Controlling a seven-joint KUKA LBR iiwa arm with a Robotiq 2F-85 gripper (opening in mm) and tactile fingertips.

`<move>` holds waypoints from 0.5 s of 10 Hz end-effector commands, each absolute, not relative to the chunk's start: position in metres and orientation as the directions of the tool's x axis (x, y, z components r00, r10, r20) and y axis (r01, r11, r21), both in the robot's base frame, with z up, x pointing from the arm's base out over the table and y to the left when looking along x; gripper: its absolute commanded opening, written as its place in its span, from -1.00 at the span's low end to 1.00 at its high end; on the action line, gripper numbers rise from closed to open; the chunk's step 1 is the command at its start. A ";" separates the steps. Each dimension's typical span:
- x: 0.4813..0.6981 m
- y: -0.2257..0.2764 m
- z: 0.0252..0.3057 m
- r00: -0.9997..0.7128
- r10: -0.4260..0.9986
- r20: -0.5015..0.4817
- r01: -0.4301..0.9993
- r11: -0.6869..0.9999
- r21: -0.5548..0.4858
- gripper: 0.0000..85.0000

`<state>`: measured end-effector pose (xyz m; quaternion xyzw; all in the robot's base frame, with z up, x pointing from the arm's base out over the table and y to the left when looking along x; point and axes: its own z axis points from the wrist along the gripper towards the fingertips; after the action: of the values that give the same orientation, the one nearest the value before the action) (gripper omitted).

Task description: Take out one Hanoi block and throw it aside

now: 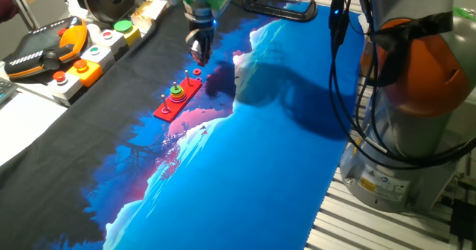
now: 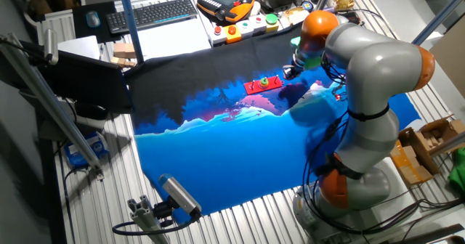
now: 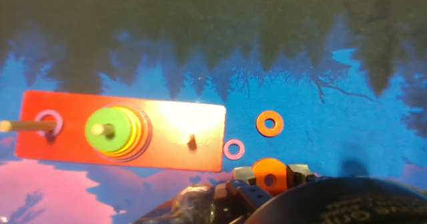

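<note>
Gripper (image 3: 270,184) clamped on Hanoi block (image 3: 270,180), flat orange ring, lifted just past empty-peg end of red peg board (image 3: 120,132). Open cloth lies away from board that side, so toss goes outward. Another orange ring (image 3: 269,123) already on cloth nearby.

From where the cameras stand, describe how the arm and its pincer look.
The arm is a thick, rounded silver-grey body with glossy orange bands at the joints and a grey base. Black cables hang along it. The pincer is small and dark, below a collar with a blue-green glow. In the hand view, dark housing and the fingers holding an orange ring show at the bottom edge.
</note>
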<state>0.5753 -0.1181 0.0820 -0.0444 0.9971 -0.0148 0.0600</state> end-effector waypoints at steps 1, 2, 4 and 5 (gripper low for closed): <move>0.576 -0.119 0.079 -0.989 -0.092 -0.116 -0.089 0.996 -0.032 -0.98; 0.576 -0.120 0.073 -0.989 -0.099 -0.110 -0.096 0.995 -0.032 -0.98; 0.578 -0.121 0.063 -0.987 -0.113 -0.112 -0.110 0.993 -0.034 -0.98; 0.579 -0.122 0.059 -0.987 -0.116 -0.113 -0.113 0.993 -0.030 -0.98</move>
<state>0.5787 -0.1220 0.0582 -0.0580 0.9966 -0.0116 0.0572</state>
